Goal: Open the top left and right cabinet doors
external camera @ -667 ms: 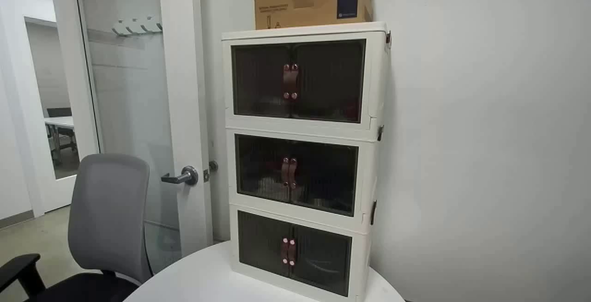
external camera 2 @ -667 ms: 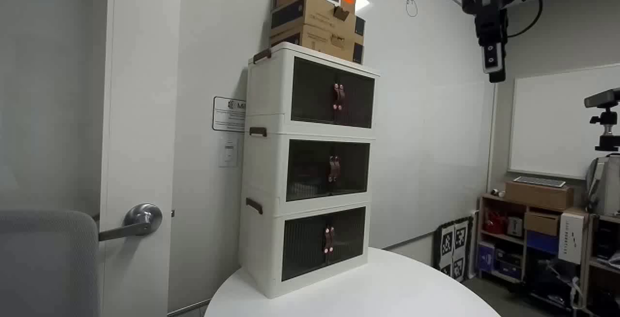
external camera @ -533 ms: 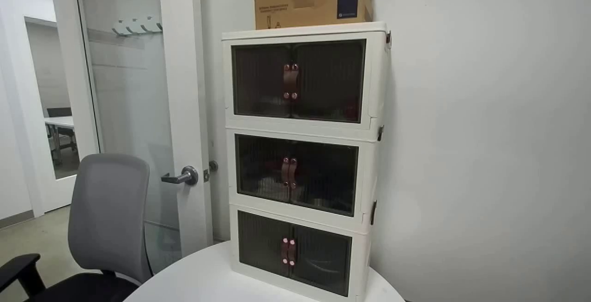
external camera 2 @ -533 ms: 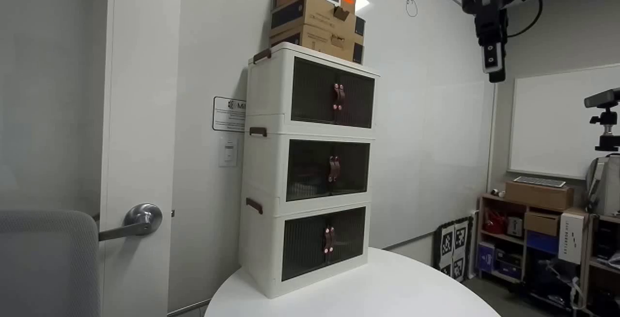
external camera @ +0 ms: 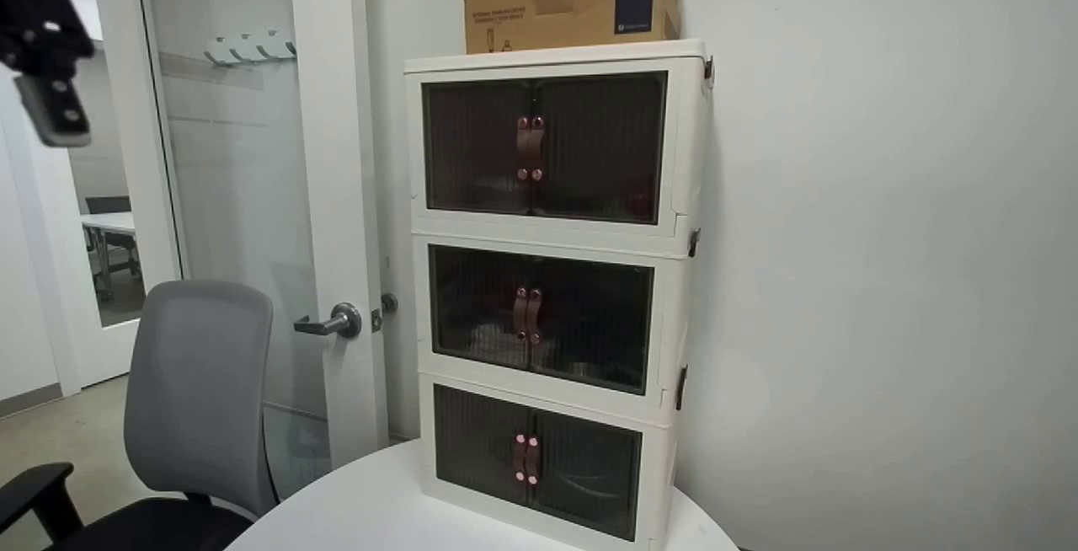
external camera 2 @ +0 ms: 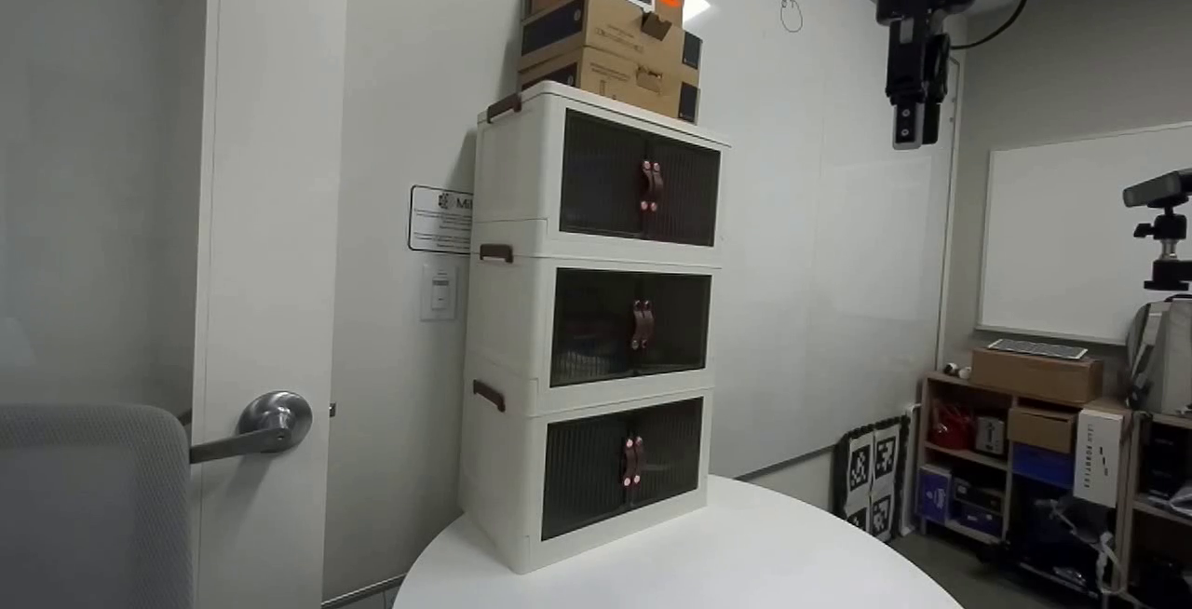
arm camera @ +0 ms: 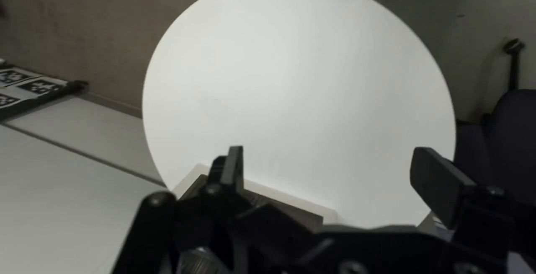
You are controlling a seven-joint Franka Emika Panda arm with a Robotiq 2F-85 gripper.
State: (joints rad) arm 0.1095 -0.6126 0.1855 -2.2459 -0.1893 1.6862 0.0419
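Observation:
The cream three-tier cabinet (external camera: 552,235) stands on a round white table. Its top left door (external camera: 472,147) and top right door (external camera: 602,147) are dark, see-through and shut. Their brown strap handles (external camera: 530,149) sit side by side at the middle seam. The top left door (external camera 2: 601,171) and top right door (external camera 2: 689,190) also show shut in an exterior view. My gripper (external camera 2: 917,128) hangs fingers down to the right of the cabinet, apart from it. One finger shows at the left edge of an exterior view (external camera: 63,117). In the wrist view the gripper (arm camera: 326,152) is wide open and empty.
Cardboard boxes (external camera 2: 610,36) stand on the cabinet. The white table (arm camera: 293,77) lies below the gripper. A grey chair (external camera: 198,391) and a glass door with a lever handle (external camera: 333,321) stand left of the cabinet. A wall is close behind it.
My gripper has moved left and turned a little in an exterior view. A finger has come into sight at the left edge of an exterior view. The doors have not moved.

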